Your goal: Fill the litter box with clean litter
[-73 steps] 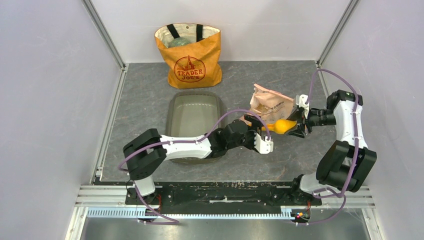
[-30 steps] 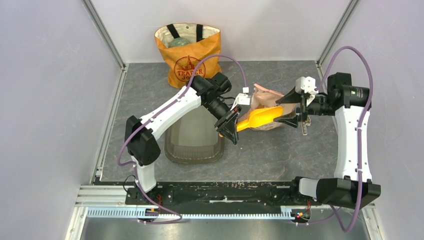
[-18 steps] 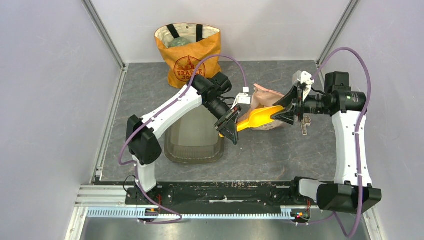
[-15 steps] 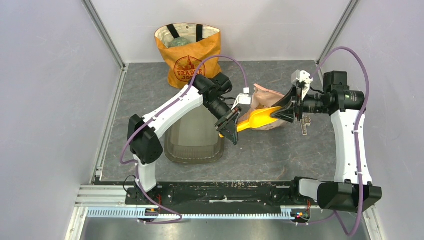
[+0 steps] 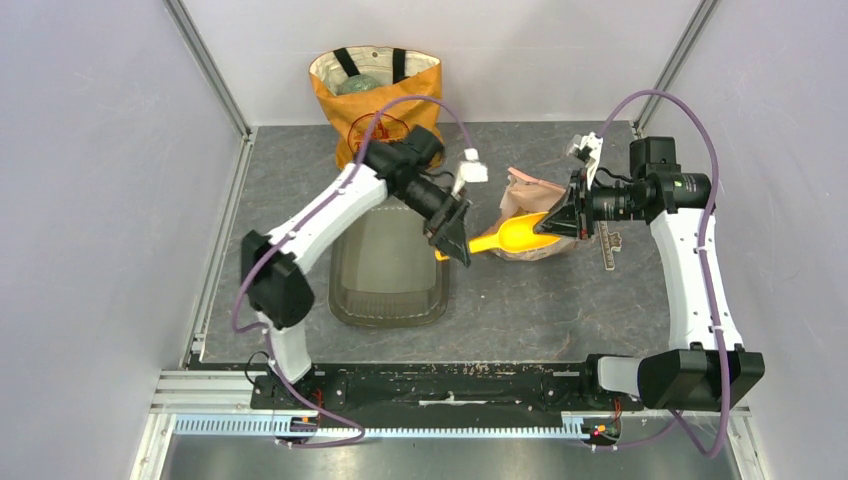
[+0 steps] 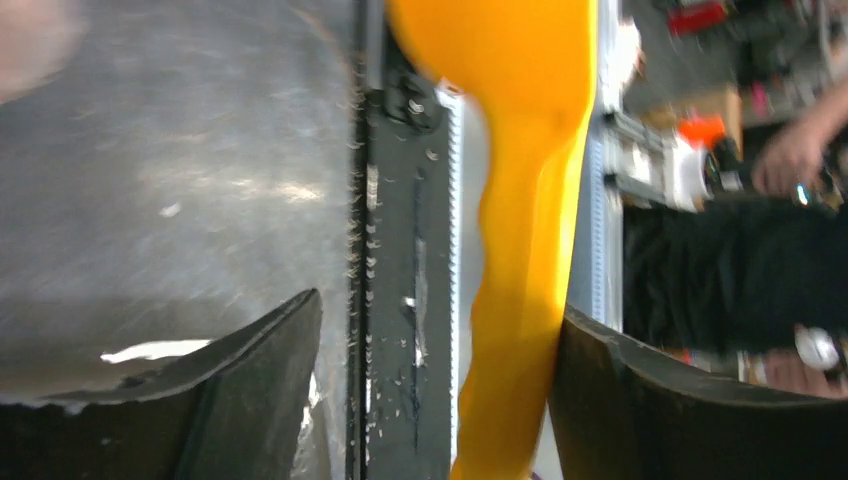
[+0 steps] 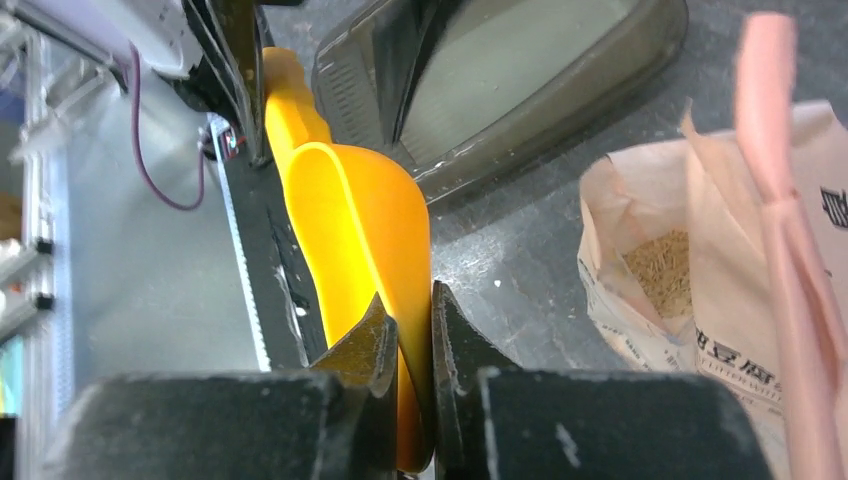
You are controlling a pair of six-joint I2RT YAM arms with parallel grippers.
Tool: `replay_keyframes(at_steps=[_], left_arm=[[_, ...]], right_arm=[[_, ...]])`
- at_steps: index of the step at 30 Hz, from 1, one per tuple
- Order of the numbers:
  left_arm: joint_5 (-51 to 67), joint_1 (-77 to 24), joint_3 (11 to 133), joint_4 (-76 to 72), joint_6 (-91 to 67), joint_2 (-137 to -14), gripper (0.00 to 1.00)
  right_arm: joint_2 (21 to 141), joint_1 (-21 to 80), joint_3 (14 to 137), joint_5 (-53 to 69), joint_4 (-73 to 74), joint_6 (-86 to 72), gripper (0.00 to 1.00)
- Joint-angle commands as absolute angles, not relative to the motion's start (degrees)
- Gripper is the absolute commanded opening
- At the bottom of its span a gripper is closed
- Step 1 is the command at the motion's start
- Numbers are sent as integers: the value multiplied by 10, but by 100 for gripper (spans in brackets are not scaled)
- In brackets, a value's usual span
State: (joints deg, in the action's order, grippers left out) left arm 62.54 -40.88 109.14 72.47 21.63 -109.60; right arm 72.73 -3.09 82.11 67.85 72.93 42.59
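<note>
The litter box (image 5: 388, 298) is a smoky grey tray on the mat, and my left arm passes above its far end. An orange scoop (image 5: 505, 238) hangs level between the two grippers. My left gripper (image 6: 435, 310) is open; the scoop's handle (image 6: 520, 300) stands between its jaws against the right finger, with a wide gap on the other side. My right gripper (image 7: 412, 300) is shut on the thin wall of the scoop's bowl (image 7: 340, 210). Clean litter (image 7: 663, 262) shows as beige grains inside the open pinkish bag (image 5: 545, 205). The litter box (image 7: 560, 100) lies left of the scoop.
An orange tote bag (image 5: 375, 95) stands at the back of the mat behind the tray. The litter bag lies right of the tray, under my right gripper (image 5: 560, 218). White walls with metal posts (image 5: 205, 65) close in the left and right sides.
My left gripper has opened around the scoop's handle. My right gripper has closed on the scoop's bowl wall. Both arms and the scoop shifted slightly left and toward the back.
</note>
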Motion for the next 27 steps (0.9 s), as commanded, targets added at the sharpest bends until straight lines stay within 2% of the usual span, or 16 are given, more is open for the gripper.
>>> replay_keyframes(at_steps=[1, 3, 7, 11, 13, 17, 23, 27], left_arm=[[539, -303, 981, 397, -55, -933, 86], [526, -271, 907, 277, -134, -856, 87], [525, -234, 849, 257, -174, -790, 88], [597, -196, 779, 191, -281, -759, 89], [617, -199, 733, 99, -379, -754, 89], [594, -204, 665, -70, -506, -755, 90], [569, -219, 632, -146, -573, -769, 90], [572, -243, 617, -191, -600, -773, 80]], right_arm=[[713, -29, 831, 691, 643, 211, 0], [687, -29, 797, 676, 557, 104, 0], [663, -29, 764, 659, 443, -19, 0], [665, -28, 758, 662, 440, -15, 0], [666, -28, 753, 669, 437, -14, 0], [669, -21, 748, 667, 422, -27, 0], [668, -10, 746, 661, 410, -41, 0], [673, -3, 741, 654, 407, -45, 0]])
